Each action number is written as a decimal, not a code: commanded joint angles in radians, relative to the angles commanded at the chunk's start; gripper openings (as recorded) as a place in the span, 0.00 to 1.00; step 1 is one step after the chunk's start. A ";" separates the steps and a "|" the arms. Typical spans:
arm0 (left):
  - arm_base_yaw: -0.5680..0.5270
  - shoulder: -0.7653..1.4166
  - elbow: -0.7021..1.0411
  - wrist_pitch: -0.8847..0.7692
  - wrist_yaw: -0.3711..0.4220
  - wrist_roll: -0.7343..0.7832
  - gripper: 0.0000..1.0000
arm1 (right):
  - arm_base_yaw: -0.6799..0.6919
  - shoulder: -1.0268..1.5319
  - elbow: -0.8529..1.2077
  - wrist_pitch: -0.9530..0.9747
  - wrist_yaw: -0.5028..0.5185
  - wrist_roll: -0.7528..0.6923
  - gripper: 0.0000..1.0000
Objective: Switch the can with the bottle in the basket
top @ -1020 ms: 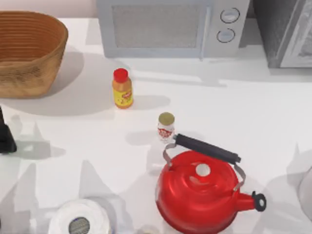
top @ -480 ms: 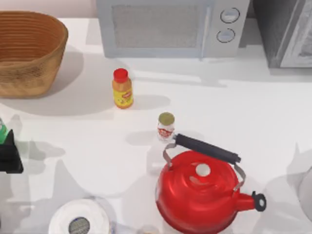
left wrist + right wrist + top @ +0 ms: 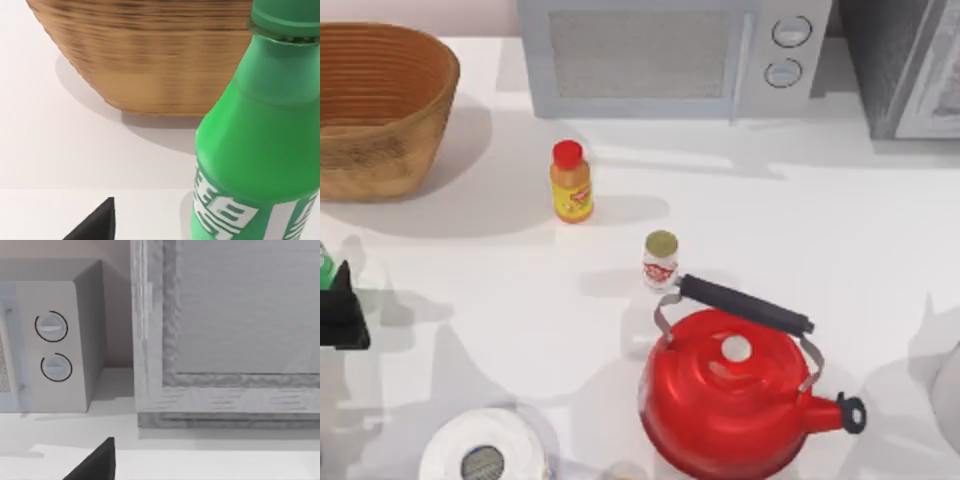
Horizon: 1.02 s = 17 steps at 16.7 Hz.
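At far left edge: left gripper [image 3: 338, 318], beside the bottle [image 3: 260, 150]
Basket [image 3: 380, 110]: far-left
Can [image 3: 660, 260]: centre, beside kettle [image 3: 730, 395]

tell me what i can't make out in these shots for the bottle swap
- Green bottle: base and cap top cut off by the left wrist view's edges.
- Left gripper: mostly cut by the top view's left edge; finger state unclear.
- Basket: left part cut off; floor hidden by its walls.
- Can: label too small to read.
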State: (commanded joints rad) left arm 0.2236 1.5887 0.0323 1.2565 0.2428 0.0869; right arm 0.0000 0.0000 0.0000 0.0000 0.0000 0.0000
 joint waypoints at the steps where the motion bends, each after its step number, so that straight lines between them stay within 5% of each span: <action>1: -0.011 0.017 0.008 0.012 -0.010 -0.004 1.00 | 0.000 0.000 0.000 0.000 0.000 0.000 1.00; 17: -0.051 0.295 0.190 0.096 -0.043 -0.013 1.00 | 0.000 0.000 0.000 0.000 0.000 0.000 1.00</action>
State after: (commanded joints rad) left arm 0.1729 1.8832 0.2221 1.3521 0.2001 0.0740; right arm 0.0000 0.0000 0.0000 0.0000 0.0000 0.0000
